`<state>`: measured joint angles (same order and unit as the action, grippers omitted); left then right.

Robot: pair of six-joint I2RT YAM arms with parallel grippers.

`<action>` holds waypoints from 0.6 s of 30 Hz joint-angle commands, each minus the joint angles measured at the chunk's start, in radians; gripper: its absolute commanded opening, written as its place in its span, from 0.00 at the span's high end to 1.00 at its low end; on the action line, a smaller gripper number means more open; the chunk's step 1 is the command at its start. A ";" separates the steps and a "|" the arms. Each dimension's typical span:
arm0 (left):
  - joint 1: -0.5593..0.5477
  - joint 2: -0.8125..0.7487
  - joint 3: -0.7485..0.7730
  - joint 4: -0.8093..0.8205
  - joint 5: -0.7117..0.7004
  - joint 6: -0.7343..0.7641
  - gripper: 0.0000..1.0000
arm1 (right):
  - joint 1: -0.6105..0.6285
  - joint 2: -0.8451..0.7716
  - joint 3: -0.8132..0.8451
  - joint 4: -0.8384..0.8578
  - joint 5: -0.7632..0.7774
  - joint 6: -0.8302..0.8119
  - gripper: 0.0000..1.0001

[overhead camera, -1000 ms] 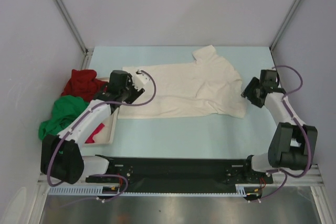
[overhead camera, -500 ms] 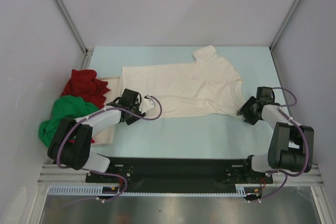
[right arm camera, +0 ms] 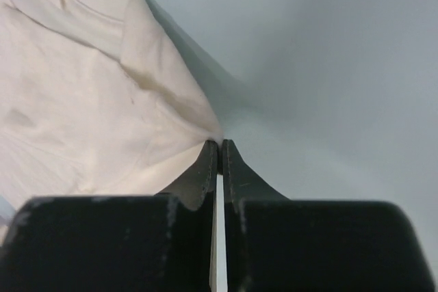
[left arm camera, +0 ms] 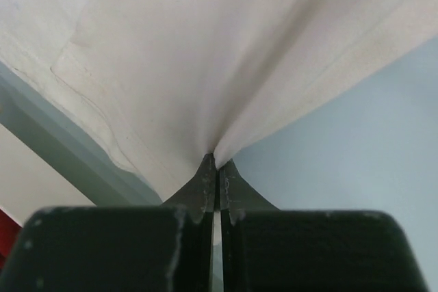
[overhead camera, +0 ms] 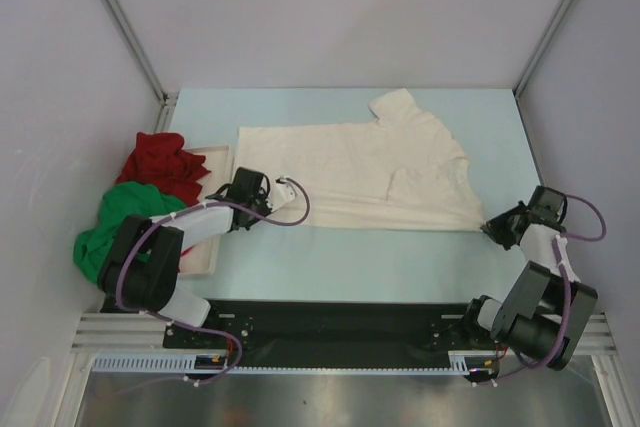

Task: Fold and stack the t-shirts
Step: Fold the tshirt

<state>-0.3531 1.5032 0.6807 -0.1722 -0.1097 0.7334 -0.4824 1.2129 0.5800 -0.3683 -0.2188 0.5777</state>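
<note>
Table strip [overhead camera: 400,252] nearside of cream t-shirt [overhead camera: 350,162] open — tray [overhead camera: 205,259], red t-shirt [overhead camera: 160,162], green t-shirt [overhead camera: 125,212] block left side.

**Three views, one cloth in common**

Top external: set high behind the arm bases and tilted down toward 12 o'clock. The whole table [overhead camera: 400,257] is taken in from far off, with the bases at 6 o'clock.

Left wrist: carried on the left gripper [left arm camera: 215,163] and aimed along its fingers, very close and low over the surface.

Right wrist: carried likewise on the right gripper [right arm camera: 219,146].

Shared: the cream-white t-shirt [overhead camera: 350,167] is seen in all three. Its 8 o'clock corner fills the left wrist view, its 4 o'clock corner the right.
</note>
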 commanded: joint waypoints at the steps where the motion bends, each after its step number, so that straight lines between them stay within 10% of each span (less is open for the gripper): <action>1: 0.008 -0.108 0.017 -0.119 0.100 -0.051 1.00 | -0.091 -0.107 -0.028 -0.052 -0.027 0.020 1.00; 16: -0.050 -0.364 -0.023 -0.538 0.410 0.027 0.99 | -0.265 -0.455 -0.049 -0.294 0.004 0.082 0.99; 18: -0.050 -0.334 -0.015 -0.587 0.416 0.070 0.66 | -0.271 -0.455 -0.054 -0.299 0.035 0.100 0.82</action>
<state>-0.3973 1.1526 0.6701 -0.6281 0.2398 0.7368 -0.7372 0.7570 0.5194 -0.6399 -0.2428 0.6376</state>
